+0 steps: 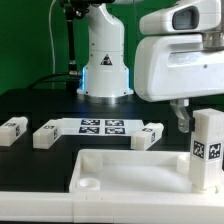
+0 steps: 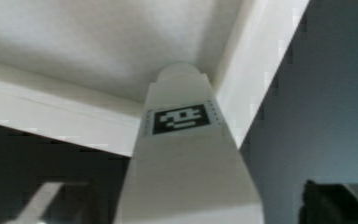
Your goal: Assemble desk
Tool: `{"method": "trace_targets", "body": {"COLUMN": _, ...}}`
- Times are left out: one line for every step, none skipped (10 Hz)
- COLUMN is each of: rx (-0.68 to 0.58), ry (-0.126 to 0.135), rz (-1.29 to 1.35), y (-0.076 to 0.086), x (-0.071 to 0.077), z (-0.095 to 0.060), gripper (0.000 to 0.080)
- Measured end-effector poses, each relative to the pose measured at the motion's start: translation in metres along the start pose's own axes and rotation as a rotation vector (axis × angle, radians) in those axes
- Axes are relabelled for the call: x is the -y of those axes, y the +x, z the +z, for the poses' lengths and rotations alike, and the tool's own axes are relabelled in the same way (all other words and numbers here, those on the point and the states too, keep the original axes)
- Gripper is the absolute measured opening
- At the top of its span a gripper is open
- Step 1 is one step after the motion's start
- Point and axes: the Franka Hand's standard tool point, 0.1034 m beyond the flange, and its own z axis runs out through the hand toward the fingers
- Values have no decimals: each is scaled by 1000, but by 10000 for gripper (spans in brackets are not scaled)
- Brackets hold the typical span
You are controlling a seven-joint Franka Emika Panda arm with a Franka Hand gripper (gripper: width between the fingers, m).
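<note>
1. Tabletop (image 1: pixel 130 165): lies flat on the black table (image 1: pixel 30 105) at the front of the scene, rim side up. The recess inside the rim shows bare white floor. The round corner socket (image 1: pixel 88 183) on the exterior view's left is open, its floor visible.
2. Upright leg (image 1: pixel 207 150): stands vertical at the tabletop corner on the exterior view's right, tag facing the camera. Whether its foot sits in a socket cannot be told.
3. Gripper (image 2: pixel 194 205): jaws spread wide. In the wrist view the upright leg rises between the 2 fingers (image 2: pixel 345 200), with a gap on each side and no contact.
4. Loose legs: 3 lie on the table behind the tabletop. 2 (image 1: pixel 13 129) (image 1: pixel 48 133) are on the exterior view's left of the marker board (image 1: pixel 103 126), and 1 (image 1: pixel 150 134) is just beside its right end.
</note>
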Motion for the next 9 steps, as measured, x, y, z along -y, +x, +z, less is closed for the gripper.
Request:
{"method": "trace_targets", "body": {"rx": 0, "ry": 0, "rz": 0, "y": 0, "x": 0, "z": 0, "gripper": 443}}
{"method": "trace_targets", "body": {"rx": 0, "ry": 0, "rz": 0, "y": 0, "x": 0, "z": 0, "gripper": 443}}
{"method": "trace_targets", "body": {"rx": 0, "ry": 0, "rz": 15, "y": 0, "x": -1, "z": 0, "gripper": 287}}
{"method": "trace_targets", "body": {"rx": 0, "ry": 0, "rz": 29, "y": 0, "x": -1, "z": 0, "gripper": 289}}
{"method": "trace_targets", "body": {"rx": 0, "ry": 0, "rz": 37, "y": 0, "x": -1, "z": 0, "gripper": 289}}
{"method": "trace_targets", "body": {"rx": -1, "ry": 4, "rz": 122, "y": 0, "x": -1, "z": 0, "gripper": 289}}
{"method": "trace_targets", "body": {"rx": -2, "ry": 10, "rz": 260, "y": 0, "x": -3, "z": 0, "gripper": 289}}
{"method": "trace_targets", "body": {"rx": -1, "ry": 11, "rz": 351, "y": 0, "x": -3, "z": 0, "gripper": 289}}
{"method": "trace_targets", "body": {"rx": -2, "ry": 11, "rz": 464, "y": 0, "x": -4, "z": 1, "gripper": 289}}
